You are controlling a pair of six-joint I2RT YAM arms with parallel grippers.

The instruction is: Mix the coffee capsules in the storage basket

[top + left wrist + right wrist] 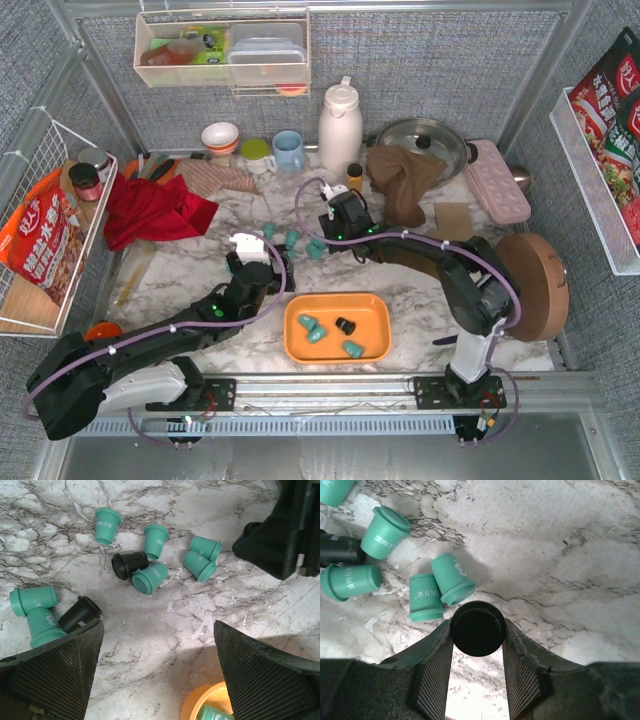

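Lying tipped: tapered capsules [150,577], mostly teal, few black; shallow orange basket [337,297]

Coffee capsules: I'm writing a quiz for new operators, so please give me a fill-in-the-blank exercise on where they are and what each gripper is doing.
The right gripper is shut on a capsule coloured ___.
The left gripper stands ___ above loose capsules on the marble table.
In the top view the storage basket holds three teal capsules and ___ black one.
Missing words: black; open; one.
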